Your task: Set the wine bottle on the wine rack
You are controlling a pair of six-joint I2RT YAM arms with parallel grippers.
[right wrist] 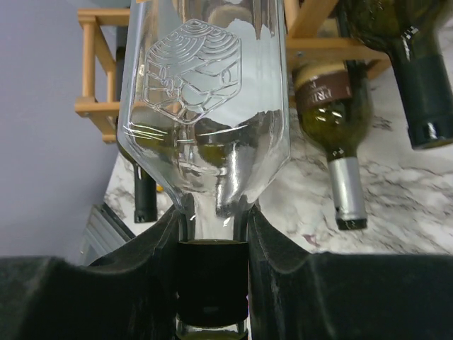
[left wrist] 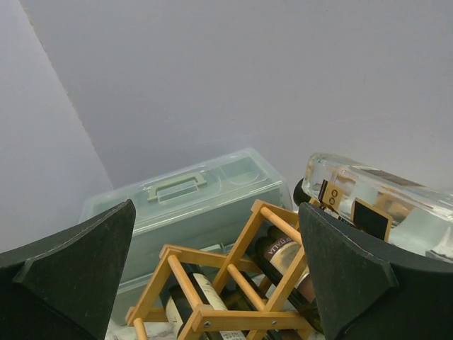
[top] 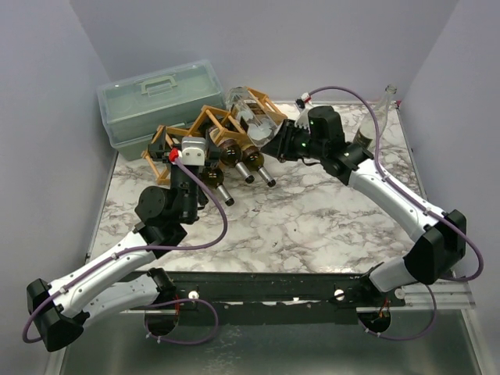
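The wine rack (top: pixel 209 125) is a light-brown wooden lattice at the back of the marble table; it also shows in the left wrist view (left wrist: pixel 233 283) and the right wrist view (right wrist: pixel 95 64). A clear glass wine bottle (top: pixel 254 112) lies tilted on the rack's top right cell. My right gripper (top: pixel 280 143) is shut on its neck, just above the black cap (right wrist: pixel 212 283), with the embossed body (right wrist: pixel 205 92) reaching away toward the rack. My left gripper (top: pixel 187 141) is open and empty in front of the rack's left end, jaws wide apart (left wrist: pixel 216 212).
A pale green plastic toolbox (top: pixel 160 101) stands behind the rack on the left. Several dark bottles (top: pixel 248 160) lie in the rack's lower cells, necks pointing forward. Another clear bottle (top: pixel 381 113) stands at the back right. Grey walls close in the table.
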